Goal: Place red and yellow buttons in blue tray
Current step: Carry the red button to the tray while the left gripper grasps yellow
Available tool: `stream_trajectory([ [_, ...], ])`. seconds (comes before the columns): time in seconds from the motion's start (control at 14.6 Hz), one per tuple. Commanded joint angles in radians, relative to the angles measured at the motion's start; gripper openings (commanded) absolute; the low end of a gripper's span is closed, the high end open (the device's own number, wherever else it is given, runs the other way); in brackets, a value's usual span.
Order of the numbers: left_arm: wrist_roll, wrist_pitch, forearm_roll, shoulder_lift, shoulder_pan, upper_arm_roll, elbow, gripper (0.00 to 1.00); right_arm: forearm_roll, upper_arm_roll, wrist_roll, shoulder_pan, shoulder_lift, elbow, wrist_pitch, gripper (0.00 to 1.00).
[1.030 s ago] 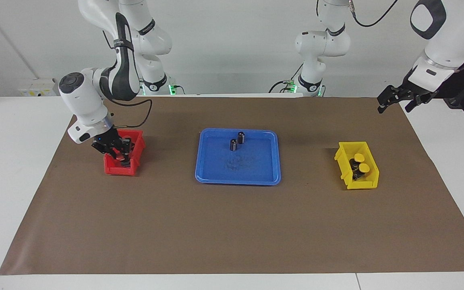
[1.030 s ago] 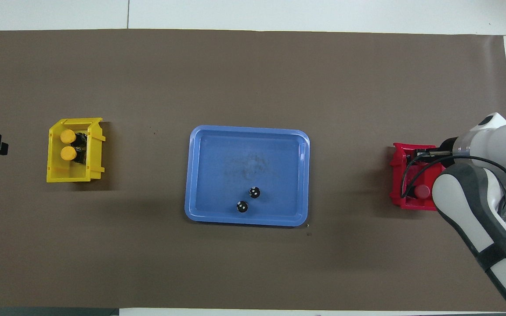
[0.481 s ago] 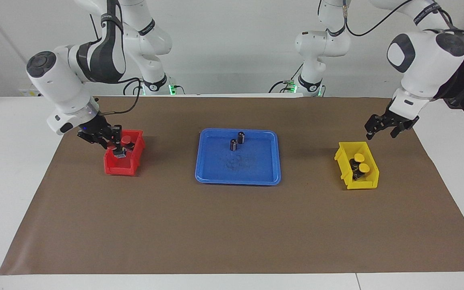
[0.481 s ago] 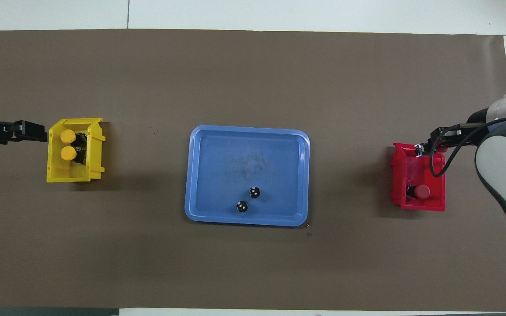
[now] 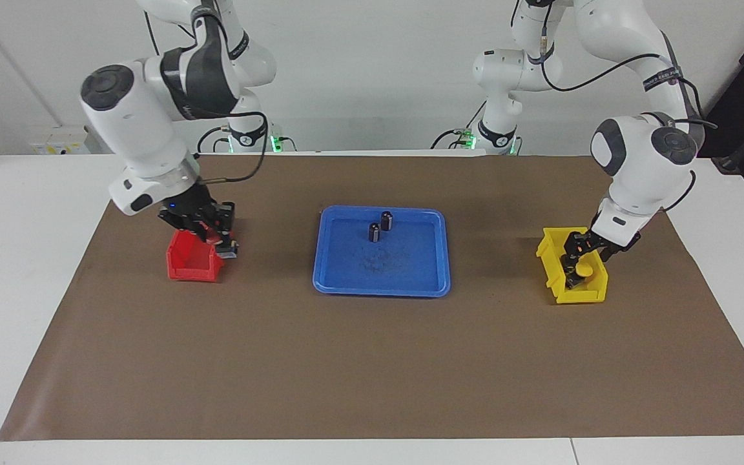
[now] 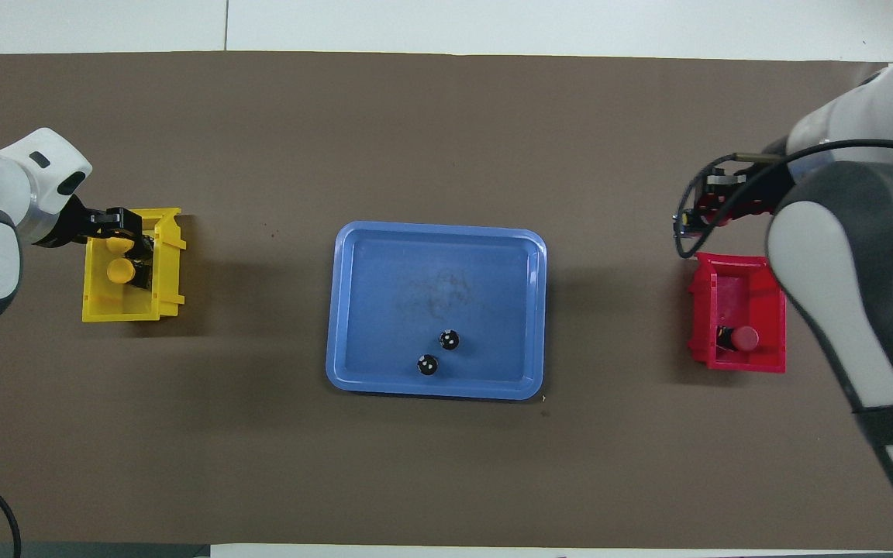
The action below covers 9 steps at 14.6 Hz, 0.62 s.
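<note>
On blue tray (image 5: 382,276): no legible writing.

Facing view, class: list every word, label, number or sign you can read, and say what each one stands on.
No text can be quoted.
White lettering on the left arm's dark band: too small to read.
White lettering on the right arm's dark band: too small to read.
Blue tray, red bin, yellow bin: no print visible.
</note>
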Motion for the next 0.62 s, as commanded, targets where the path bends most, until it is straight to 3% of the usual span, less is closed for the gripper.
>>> stream_trajectory([
  [0.0,-0.01,0.03,0.019,-0.008,-0.003,0.007,-0.022,0.71,0.007,-0.003,0.192,0.117,0.075,0.029,0.085,0.12],
  [0.34,-0.007,0.093,0.019,-0.003,0.001,0.007,-0.07,0.71,-0.086,-0.003,0.47,0.294,0.171,0.052,0.145,0.12],
  [0.55,-0.005,0.123,0.019,0.019,0.001,0.007,-0.079,0.71,-0.096,-0.003,0.506,0.328,0.208,0.05,0.17,0.12],
])
